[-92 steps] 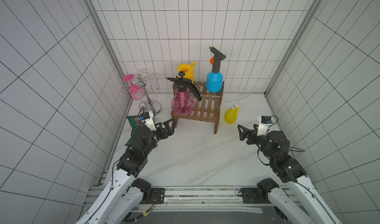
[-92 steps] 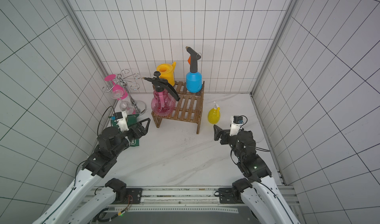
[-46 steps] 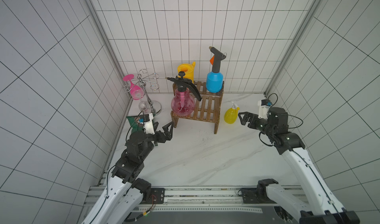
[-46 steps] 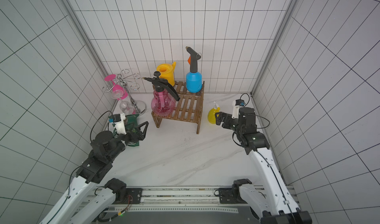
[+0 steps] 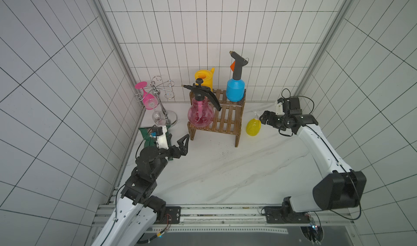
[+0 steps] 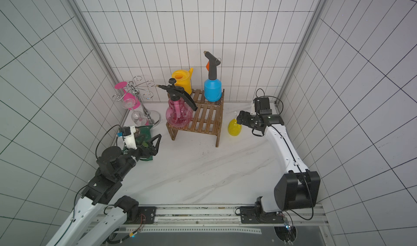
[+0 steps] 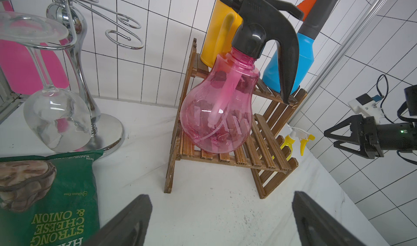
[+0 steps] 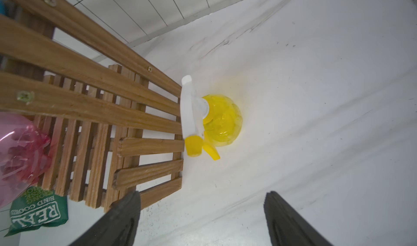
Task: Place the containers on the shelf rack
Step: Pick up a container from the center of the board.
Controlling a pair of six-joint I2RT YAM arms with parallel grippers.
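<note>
Where rack [image 8: 90, 107] ends, yellow bottle [image 8: 222, 118], open table [image 8: 316, 98] beyond

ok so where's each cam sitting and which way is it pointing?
Top views: high over the front rail, looking down toward the back wall; left gripper and right gripper show with their arms.
Left wrist: rides behind the left gripper, facing the shelf rack and pink sprayer; own fingers show.
Right wrist: rides behind the right gripper, looking down on the small yellow bottle; own fingers show.
Shared: both wrist views catch the shelf rack, pink sprayer and small yellow bottle.
</note>
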